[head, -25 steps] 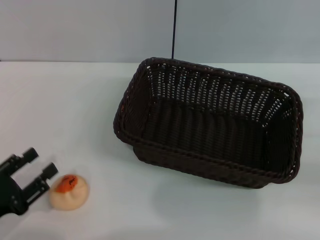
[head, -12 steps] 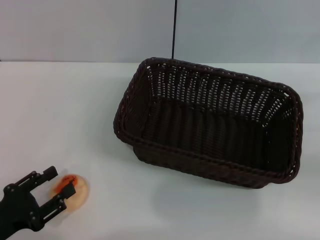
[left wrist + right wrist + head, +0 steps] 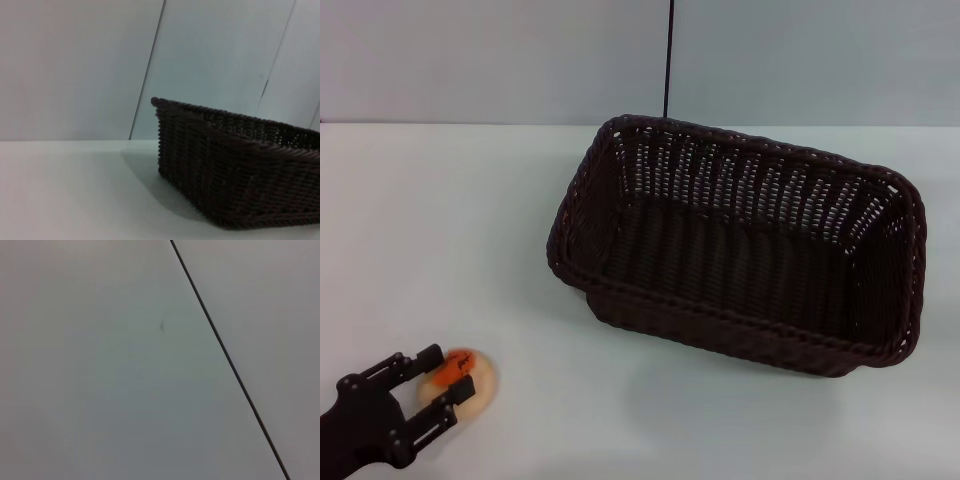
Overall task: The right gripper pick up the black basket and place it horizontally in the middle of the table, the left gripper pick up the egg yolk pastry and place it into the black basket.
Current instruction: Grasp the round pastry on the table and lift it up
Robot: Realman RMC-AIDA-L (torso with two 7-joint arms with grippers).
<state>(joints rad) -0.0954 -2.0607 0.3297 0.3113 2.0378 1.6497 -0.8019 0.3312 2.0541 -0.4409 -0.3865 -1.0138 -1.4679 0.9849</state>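
The black basket stands upright on the white table, right of centre in the head view, and nothing lies in it. The left wrist view shows its woven side from low down. The egg yolk pastry lies near the table's front left corner. My left gripper is at the pastry, open, with its fingertips over it; whether the fingers touch it I cannot tell. My right gripper is out of view, and its wrist camera shows only a pale wall.
A thin dark vertical line runs up the grey wall behind the basket. Bare white tabletop lies between the pastry and the basket and along the front edge.
My left gripper has moved from beside the pastry to over it, dropping toward the front edge. The pastry has stayed about where it was. The basket has not moved.
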